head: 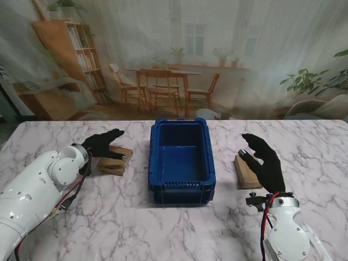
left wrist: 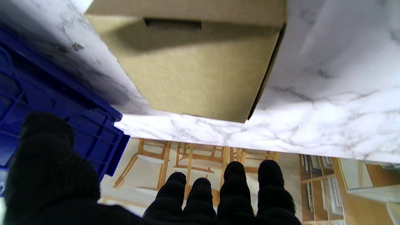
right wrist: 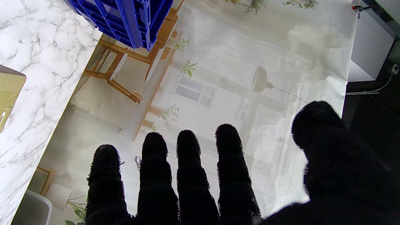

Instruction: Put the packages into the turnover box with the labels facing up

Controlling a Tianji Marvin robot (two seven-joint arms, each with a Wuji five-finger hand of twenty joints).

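The blue turnover box [head: 182, 187] stands in the middle of the table, nothing visible inside it. A brown cardboard package [head: 116, 161] lies to its left; my black-gloved left hand [head: 102, 143] hovers over its far-left part, fingers spread, holding nothing. The left wrist view shows that package [left wrist: 200, 72] plain brown with no label seen, my fingers [left wrist: 234, 187] apart from it. A second brown package [head: 246, 173] lies right of the box. My right hand [head: 265, 161] is raised over it, open, fingers [right wrist: 187, 175] extended; only a corner of the package [right wrist: 9, 90] shows there.
The table [head: 136, 228] is white marble. A printed backdrop of a room with chairs and shelves hangs behind its far edge. The box's blue ribbed wall [left wrist: 47, 93] sits close beside the left package.
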